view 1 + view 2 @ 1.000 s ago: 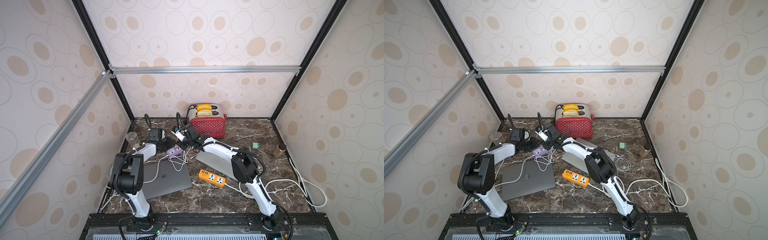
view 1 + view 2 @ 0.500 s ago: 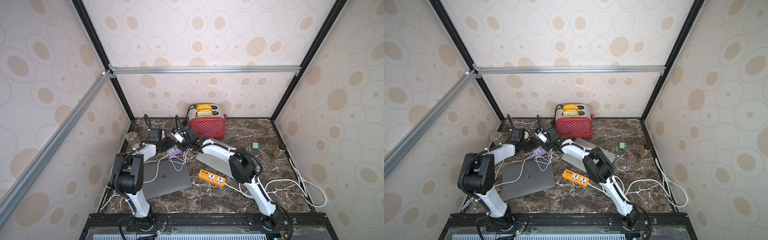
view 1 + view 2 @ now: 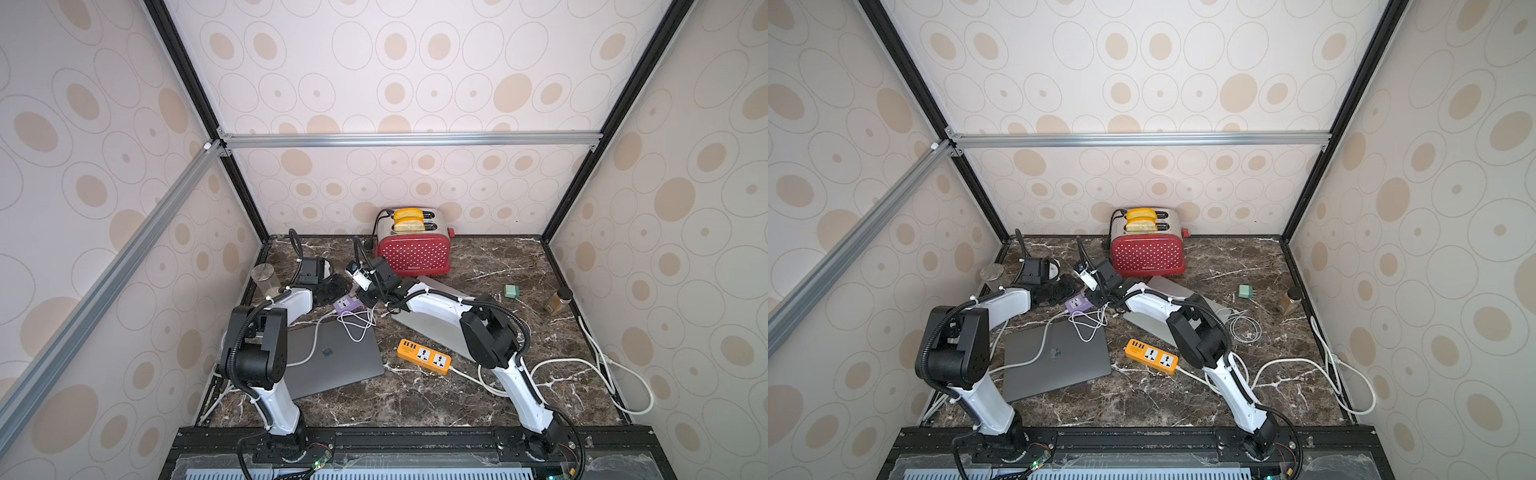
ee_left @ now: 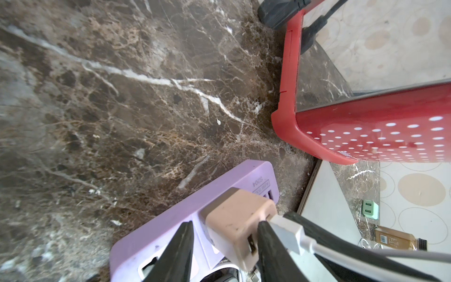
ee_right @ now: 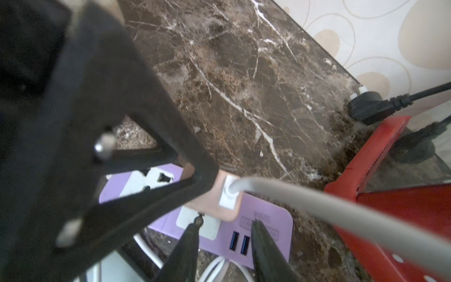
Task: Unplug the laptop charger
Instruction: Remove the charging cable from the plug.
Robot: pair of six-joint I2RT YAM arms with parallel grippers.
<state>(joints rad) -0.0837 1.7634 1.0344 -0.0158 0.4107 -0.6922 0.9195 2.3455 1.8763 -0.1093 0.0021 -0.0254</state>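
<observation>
A pink laptop charger [image 4: 234, 219] sits plugged into a small purple power strip [image 4: 156, 234] at the back left of the table. Its white cable [image 5: 317, 205] runs down to the closed grey laptop [image 3: 332, 357]. My left gripper [image 4: 224, 223] straddles the charger: one finger lies against its side, while a narrow gap shows at the other finger. My right gripper [image 5: 227, 221] is open, its tips down on the strip [image 5: 266, 229] beside the charger [image 5: 219, 193], with the USB ports between them. In both top views the two grippers [image 3: 332, 286] [image 3: 1096, 297] meet over the strip [image 3: 347, 307].
A red toaster [image 3: 413, 253] stands just behind the strip, its black plug on the table. A silver laptop [image 3: 432, 328] lies under my right arm. An orange power strip [image 3: 424, 360], a glass [image 3: 264, 276], a green adapter [image 3: 512, 291] and a jar [image 3: 559, 300] are around.
My right gripper has moved down a little, closer to the purple strip, and its jaws have narrowed slightly. The left arm has stayed still.
</observation>
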